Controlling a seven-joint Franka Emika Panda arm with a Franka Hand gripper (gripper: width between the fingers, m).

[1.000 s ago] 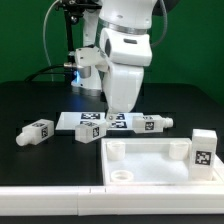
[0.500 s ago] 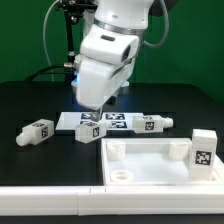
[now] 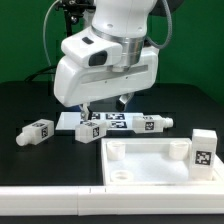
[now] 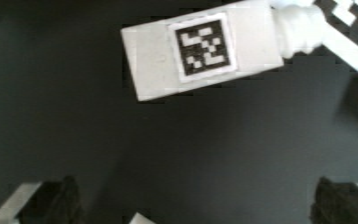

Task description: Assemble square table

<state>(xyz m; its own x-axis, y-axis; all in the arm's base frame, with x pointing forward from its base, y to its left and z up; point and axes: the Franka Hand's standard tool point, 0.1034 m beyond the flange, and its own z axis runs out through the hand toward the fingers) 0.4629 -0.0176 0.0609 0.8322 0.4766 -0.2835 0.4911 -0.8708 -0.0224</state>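
Nearest in the exterior view lies the square top [image 3: 160, 165], open side up on the black counter [image 3: 40, 165]. A round corner socket [image 3: 122, 175] shows at its near corner on the exterior view's left. At the top's rim on the exterior view's right stands an upright leg [image 3: 203, 148], tag facing outward; whether it touches the rim cannot be told.

Beyond the top's far rim three legs lie on their sides. The first leg [image 3: 92, 130] and second leg [image 3: 150, 123] are near that rim. The third leg [image 3: 35, 132] lies well apart from the top toward the exterior view's left. The marker board [image 3: 110, 120] lies just behind the first two.

Farther from the top, above the board, hangs the hand [image 4: 197, 196], spread wide but not fully and holding nothing. In the wrist view its fingers [image 4: 53, 193] frame bare counter. One tagged leg [image 4: 211, 50] lies ahead of them, not between them.

Handling, as a judgement: the legs appear rigid, light and smooth. Grip across the flat side faces at mid-body, clear of the narrow peg end. The top is too wide to span, so take it by a wall.
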